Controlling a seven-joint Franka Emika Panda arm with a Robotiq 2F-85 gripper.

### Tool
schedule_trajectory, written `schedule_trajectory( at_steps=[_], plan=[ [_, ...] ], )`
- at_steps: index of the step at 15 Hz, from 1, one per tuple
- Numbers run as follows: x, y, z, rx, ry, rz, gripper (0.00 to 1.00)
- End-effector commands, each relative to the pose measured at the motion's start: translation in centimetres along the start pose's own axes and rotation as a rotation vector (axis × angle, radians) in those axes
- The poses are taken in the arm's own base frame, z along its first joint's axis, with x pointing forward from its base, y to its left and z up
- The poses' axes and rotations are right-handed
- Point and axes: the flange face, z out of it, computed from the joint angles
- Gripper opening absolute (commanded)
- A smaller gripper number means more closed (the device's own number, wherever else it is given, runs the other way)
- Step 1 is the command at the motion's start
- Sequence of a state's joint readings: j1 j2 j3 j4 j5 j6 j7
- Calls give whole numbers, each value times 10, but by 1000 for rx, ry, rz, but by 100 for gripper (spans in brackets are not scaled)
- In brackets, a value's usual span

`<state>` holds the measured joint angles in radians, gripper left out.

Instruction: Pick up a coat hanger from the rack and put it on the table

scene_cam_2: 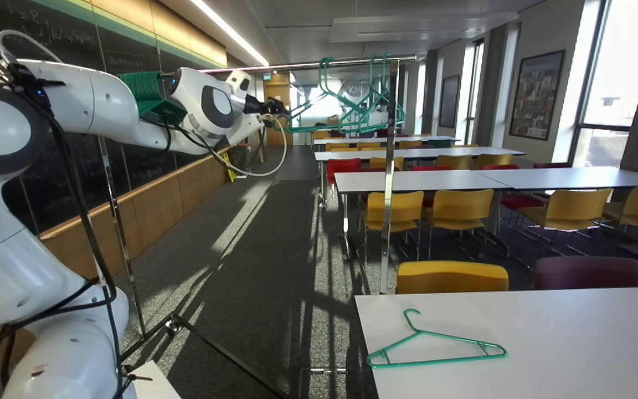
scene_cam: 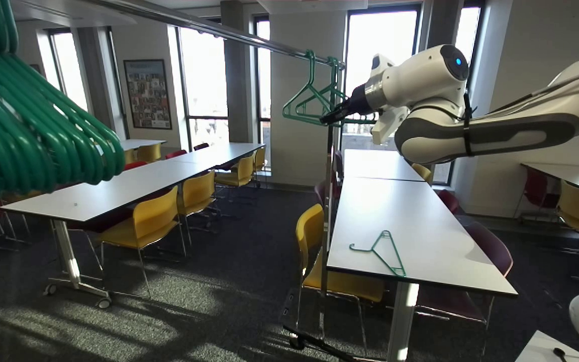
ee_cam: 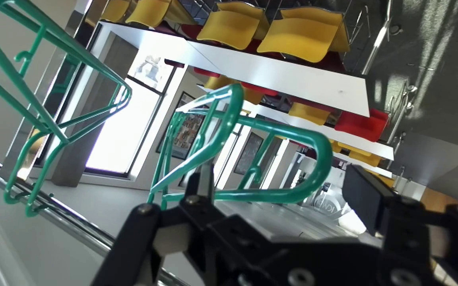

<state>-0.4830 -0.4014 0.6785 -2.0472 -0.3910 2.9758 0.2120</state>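
Gripper [scene_cam: 325, 120] is hovering, one o'clock, by hangers [scene_cam: 312, 70] on rack [scene_cam: 269, 44] in an exterior view; in an exterior view, coat hanger [scene_cam_2: 435, 362] is lying on table [scene_cam_2: 585, 338], five o'clock; wrist view: jaws are gaping, holding nothing; likely one placed, another's grasp and carry remaining.

A green coat hanger [scene_cam_2: 436, 362] lies on the white table [scene_cam_2: 585, 343] beside its edge.

A framed poster [scene_cam: 148, 94] hangs beside a window [scene_cam: 203, 90].
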Motion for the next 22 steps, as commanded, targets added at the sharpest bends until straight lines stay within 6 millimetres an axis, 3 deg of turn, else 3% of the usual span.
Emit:
schedule_trajectory(
  at_steps=[1,3,12,13,21,22],
  plan=[
    [11,17,-5,-48,39,-14,70],
    [10,21,-2,-47,36,-5,74],
    [8,19,1,-37,24,1,5],
    [7,19,1,-37,23,2,1],
    [6,20,2,-35,17,6,0],
    [6,20,2,-34,16,6,26]
  ],
)
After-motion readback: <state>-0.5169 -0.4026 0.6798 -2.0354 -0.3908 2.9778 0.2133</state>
